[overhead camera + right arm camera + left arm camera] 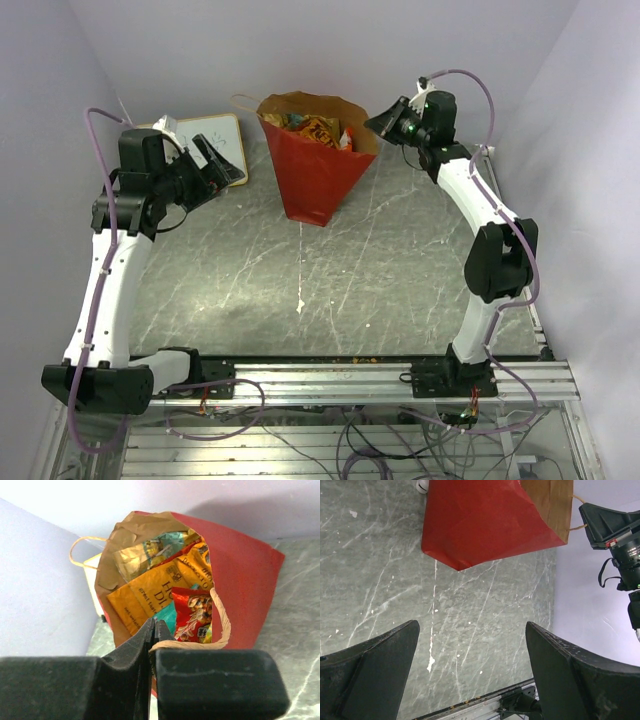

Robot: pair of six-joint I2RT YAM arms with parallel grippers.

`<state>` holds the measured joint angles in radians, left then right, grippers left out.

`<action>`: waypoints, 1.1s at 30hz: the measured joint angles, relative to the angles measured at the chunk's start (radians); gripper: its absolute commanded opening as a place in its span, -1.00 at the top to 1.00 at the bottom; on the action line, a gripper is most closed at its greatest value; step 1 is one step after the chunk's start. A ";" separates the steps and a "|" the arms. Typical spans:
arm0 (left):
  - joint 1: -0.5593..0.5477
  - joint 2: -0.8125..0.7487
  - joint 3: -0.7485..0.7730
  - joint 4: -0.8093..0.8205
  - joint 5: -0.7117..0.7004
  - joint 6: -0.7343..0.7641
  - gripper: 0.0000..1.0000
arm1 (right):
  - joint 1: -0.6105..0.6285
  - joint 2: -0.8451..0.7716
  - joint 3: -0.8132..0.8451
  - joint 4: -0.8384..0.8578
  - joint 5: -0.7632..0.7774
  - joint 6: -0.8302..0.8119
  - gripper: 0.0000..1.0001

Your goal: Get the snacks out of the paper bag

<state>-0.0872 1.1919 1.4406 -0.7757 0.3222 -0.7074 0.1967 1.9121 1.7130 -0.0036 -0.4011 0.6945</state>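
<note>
The right pincer (152, 632) is pressed shut, and the tan cord handle (222, 630) runs into its tips, so it looks clamped on that handle at the bag's (245, 580) near rim, holding the mouth open. Just beyond it the snacks (155, 595) are stacked inside against the brown lining: an orange packet in front, a red one (195, 615) beside it showing pictured nuts or puffs, and a gold and teal one (150, 555) behind. The orange packet carries big dark letters, of which only "DI" reads, and a small line starting "great"; no brand can be made out. The left pincer (470, 630) hangs with its jaws wide apart and nothing in them, over the bare table (300, 290) well short of the bag. The bag stands upright at the back of the table, next to a whiteboard (228, 140) whose marks are too faint to read. No packet lies on the table, so I judge nothing is out yet and the whole emptying remains.
</note>
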 measured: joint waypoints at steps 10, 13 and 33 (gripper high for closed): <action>0.000 -0.031 -0.019 0.002 0.034 -0.002 -0.97 | 0.000 -0.098 -0.187 0.012 -0.035 0.117 1.00; 0.000 -0.060 -0.044 0.002 0.050 -0.008 -0.97 | 0.000 -0.168 -0.248 -0.008 -0.020 0.117 1.00; 0.000 -0.213 -0.157 0.005 0.140 -0.117 -0.97 | 0.001 -0.708 -0.582 -0.343 0.097 0.056 1.00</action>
<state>-0.0872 0.9791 1.2835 -0.7708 0.4618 -0.8249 0.1974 1.2037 1.1313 -0.3466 -0.3038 0.7502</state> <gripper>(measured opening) 0.983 0.008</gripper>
